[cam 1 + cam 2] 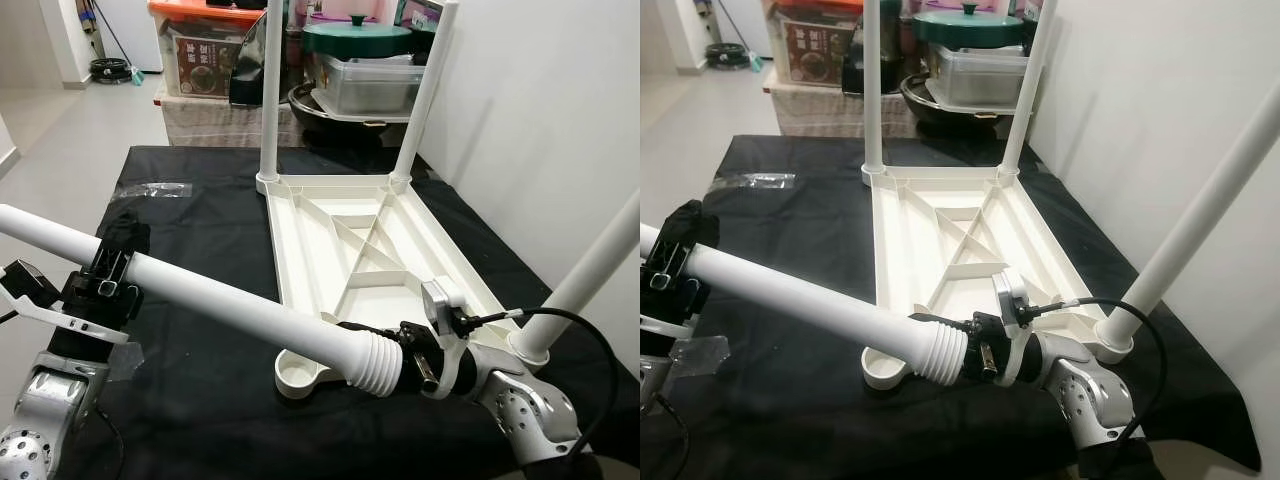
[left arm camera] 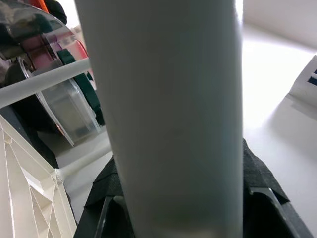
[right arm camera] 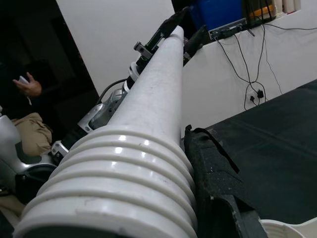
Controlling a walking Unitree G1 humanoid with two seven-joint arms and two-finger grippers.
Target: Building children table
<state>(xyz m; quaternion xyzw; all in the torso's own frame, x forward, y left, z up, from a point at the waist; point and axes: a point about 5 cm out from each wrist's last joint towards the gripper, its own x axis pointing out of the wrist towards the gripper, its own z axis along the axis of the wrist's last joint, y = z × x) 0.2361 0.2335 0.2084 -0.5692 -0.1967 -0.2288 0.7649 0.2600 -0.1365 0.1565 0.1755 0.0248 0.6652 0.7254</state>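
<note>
Tabletop [image 1: 350,250] lies upturned with three legs in; both tools, left tool [image 1: 105,275] and right tool [image 1: 425,355], clamp the fourth leg [image 1: 230,300] above the empty socket [image 1: 300,375] at 6 o'clock.

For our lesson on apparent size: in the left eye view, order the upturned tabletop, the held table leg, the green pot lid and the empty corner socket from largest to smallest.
1. Upturned tabletop.
2. Held table leg; it lies nearer the camera, so its rank against the tabletop is unsure.
3. Green pot lid.
4. Empty corner socket; close to the lid, unsure.
</note>
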